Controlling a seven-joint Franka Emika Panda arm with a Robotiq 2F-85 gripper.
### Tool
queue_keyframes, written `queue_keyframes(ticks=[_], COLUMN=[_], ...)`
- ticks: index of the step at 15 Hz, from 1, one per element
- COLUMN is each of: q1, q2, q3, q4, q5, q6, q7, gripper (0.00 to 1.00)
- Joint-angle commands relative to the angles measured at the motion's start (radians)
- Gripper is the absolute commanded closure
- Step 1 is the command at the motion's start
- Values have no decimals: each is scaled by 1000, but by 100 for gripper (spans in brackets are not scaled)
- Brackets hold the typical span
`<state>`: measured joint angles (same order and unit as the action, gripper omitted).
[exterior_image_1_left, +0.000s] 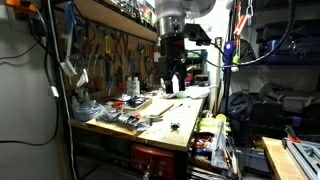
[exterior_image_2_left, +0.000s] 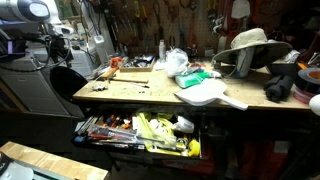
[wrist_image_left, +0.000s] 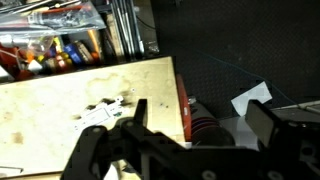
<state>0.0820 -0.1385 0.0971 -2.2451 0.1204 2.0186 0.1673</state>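
The hand is hovering wide open and gripping nothing, straddling the edge of the plywood tabletop in the wrist view, with the small pale piece lying flat near its 9 o'clock. Descending from here is risking one finger striking that edge, or the thin piece sliding away unpinched; the screwdriver tray at 11 o'clock is sitting well apart.
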Motion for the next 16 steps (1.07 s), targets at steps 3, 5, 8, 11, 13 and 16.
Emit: queue_keyframes(ticks=[3,5,8,11,13,16], q1=[-87,-106,-128,-149,-146,-145], q2=[29,59,110,167,134,134], q3=[-93,-123,-157,-180,-171,-168], q4=[-13,7,45,92,67,69], q5=[-154,-173,-191,-170,-167,-167], q6=[208,302,408,473,448,448], q7=[-175,-277,-431,-508,-469,-468], gripper=[0,0,0,0,0,0])
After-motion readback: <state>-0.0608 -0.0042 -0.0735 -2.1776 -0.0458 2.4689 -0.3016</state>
